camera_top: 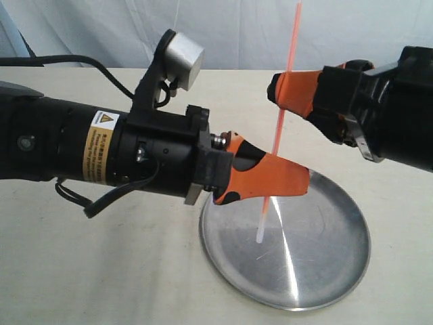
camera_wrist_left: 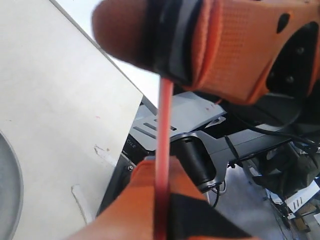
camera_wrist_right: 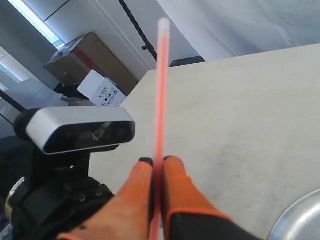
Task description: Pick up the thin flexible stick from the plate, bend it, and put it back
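Two arms meet over one plate (camera_top: 325,261), a round, shiny metal dish lying on the pale bench (camera_top: 101,271). There is a single thin flexible stick (camera_top: 277,132), orange-red with a pale whitish lower tip, and it is off the plate, held in the air between the two arms. It stands nearly upright, leaning a little, with its upper end rising past the top of the exterior view and its pale tip hanging low over the plate's inner surface. Whether that tip touches the metal cannot be told.

The left end effector (camera_top: 298,181) reaches in from the left and has its two orange fingers closed on the lower part of the stick, high above the plate's inner surface. The right end effector (camera_top: 277,89) comes in from the right, higher up, with its two orange fingers pinched together on the stick's upper part. In the right wrist view those fingers (camera_wrist_right: 175,185) sit tight on either side of the stick (camera_wrist_right: 160,100), with only the rod between them. In the left wrist view the stick (camera_wrist_left: 164,125) runs straight from the left end effector (camera_wrist_left: 162,172) to the right one.

One silver wrist camera (camera_top: 184,57) rides on the left arm. Two cardboard boxes (camera_wrist_right: 85,57) show in the background beyond the bench.
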